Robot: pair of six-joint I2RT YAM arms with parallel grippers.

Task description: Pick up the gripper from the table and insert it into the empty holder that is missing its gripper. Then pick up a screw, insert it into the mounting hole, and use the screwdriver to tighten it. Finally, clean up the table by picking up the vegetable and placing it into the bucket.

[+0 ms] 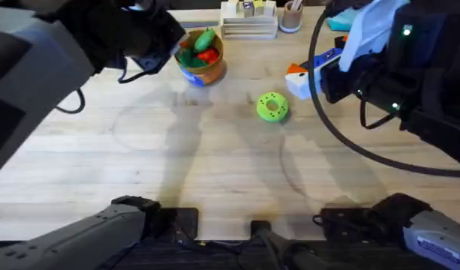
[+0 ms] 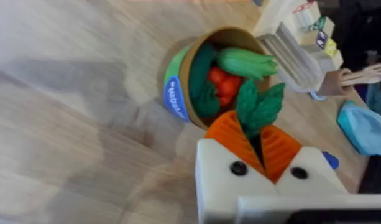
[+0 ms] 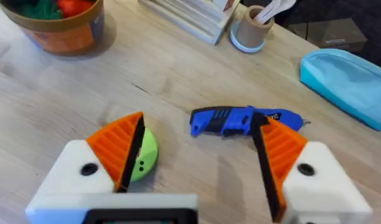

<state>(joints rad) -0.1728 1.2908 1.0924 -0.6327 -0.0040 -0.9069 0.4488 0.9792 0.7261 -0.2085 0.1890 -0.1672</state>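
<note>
Two orange pads of the left gripper [image 2: 263,144] pinch the vegetable [image 2: 258,107] above the bucket [image 2: 178,93].

Two robot arms raised over table, both large and dark close under overhead cam. Left arm reaches forward from lower left toward far-left side; left gripper [image 2: 263,146] has white fingers w/ orange ribbed pads [image 2: 230,138] pinched nearly together on a dark-green leafy piece. Right arm extends on right side; right gripper [image 3: 199,158] fingers spread wide apart, nothing between them.
</note>
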